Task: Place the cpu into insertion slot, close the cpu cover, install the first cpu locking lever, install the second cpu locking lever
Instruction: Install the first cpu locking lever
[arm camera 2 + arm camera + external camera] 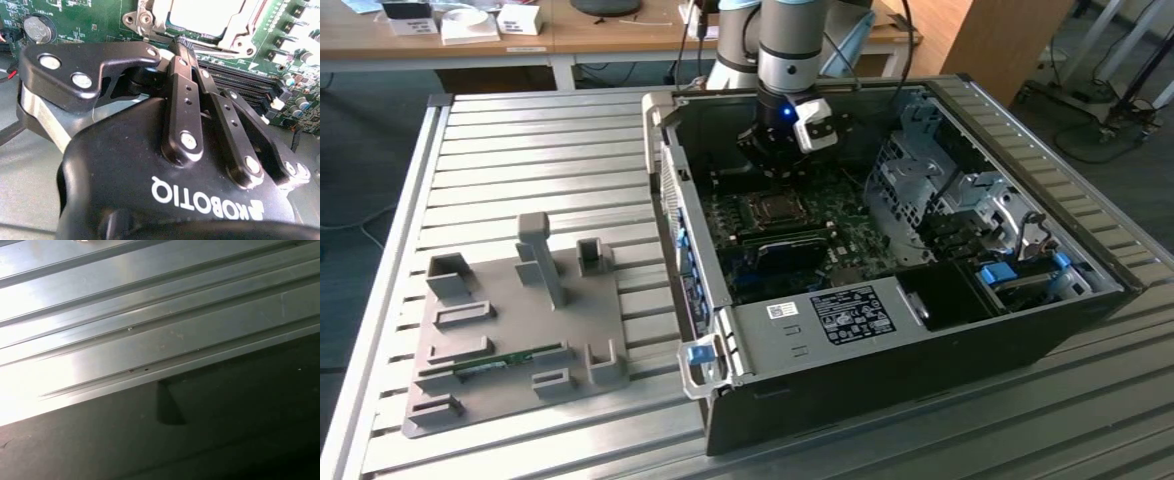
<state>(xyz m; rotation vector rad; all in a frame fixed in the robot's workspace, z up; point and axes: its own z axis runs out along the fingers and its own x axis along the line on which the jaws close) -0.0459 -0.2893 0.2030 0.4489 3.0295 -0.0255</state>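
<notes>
Ribbed silver metal table [520, 140] up front, carrying a grey plastic fixture tray [507, 340] beside the open black computer case [881, 380]; wooden desks [587, 35] line the room behind. Inside, on the green circuit board, the shiny square metal cpu cover [235, 30] lies flat over the pale silver-grey cpu [210, 15] in the insertion slot [775, 210]. Above, the black gripper [181, 44] points straight down, fingers pinched together at the cover's edge.
</notes>
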